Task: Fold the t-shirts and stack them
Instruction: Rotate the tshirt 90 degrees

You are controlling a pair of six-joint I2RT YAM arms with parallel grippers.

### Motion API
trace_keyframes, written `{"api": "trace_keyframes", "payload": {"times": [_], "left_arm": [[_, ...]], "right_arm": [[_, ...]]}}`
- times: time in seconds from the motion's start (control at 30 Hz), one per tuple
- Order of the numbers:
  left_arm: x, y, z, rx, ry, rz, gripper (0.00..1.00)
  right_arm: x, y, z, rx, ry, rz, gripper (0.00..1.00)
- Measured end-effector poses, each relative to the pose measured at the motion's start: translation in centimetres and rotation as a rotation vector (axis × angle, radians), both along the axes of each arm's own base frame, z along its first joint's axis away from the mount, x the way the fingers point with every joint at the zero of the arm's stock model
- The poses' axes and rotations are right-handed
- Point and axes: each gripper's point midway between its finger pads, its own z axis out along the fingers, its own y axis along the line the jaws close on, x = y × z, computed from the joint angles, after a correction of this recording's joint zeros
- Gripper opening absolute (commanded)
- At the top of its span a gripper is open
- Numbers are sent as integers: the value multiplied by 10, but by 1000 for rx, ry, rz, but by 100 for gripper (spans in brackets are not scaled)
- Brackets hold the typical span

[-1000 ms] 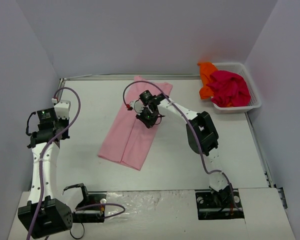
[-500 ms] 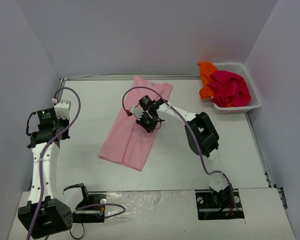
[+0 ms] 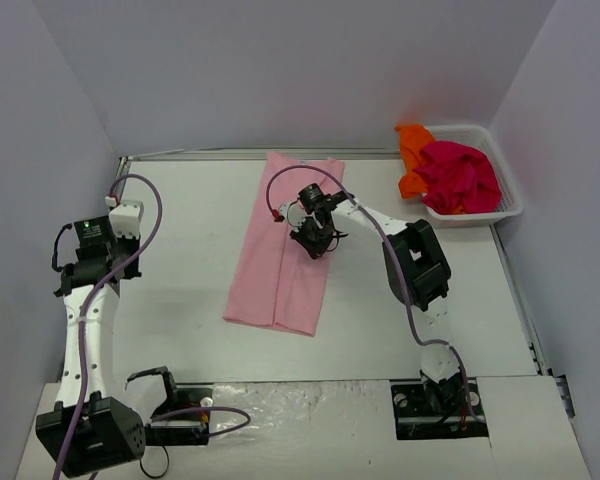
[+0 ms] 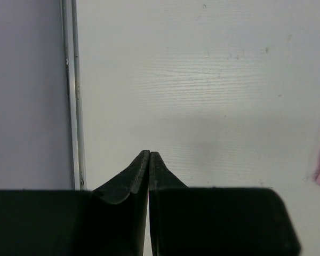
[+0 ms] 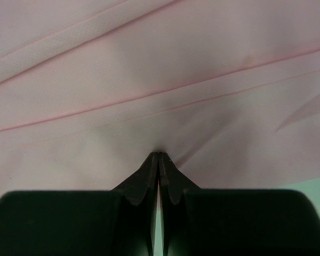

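Right pincer (image 5: pixel 158 156) is pressing its shut tips on the folded pink t-shirt (image 3: pixel 285 250) lying mid tabletop (image 3: pixel 180 200), puckers showing only in wrist view. Left pincer (image 4: pixel 149 153) is sitting closed, empty. Top view alone is showing three t-shirts: magenta t-shirt (image 3: pixel 462 175) and orange t-shirt (image 3: pixel 412 150) are lying in one basket (image 3: pixel 513 200).

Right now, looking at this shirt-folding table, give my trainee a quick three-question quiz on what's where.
1. True or false: the right claw is shut, its tips touching the pink t-shirt.
2. Where does the magenta t-shirt lie? A) in the white basket B) on top of the pink one C) in the left claw
3. Fill in: the left claw is shut, above the bare ____.
Key: 1 true; 2 A; 3 table.
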Motion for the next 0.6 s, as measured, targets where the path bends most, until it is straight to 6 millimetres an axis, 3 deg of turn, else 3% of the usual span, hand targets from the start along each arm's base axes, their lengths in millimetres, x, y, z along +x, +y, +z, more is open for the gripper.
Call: {"api": "trace_keyframes", "payload": {"times": [0.37, 0.6], "left_arm": [[1, -3, 0, -10, -2, -11, 2], [1, -3, -2, -13, 4, -11, 2]], "right_arm": [[25, -37, 0, -18, -7, -81, 0], [38, -42, 1, -30, -3, -96, 0]]}}
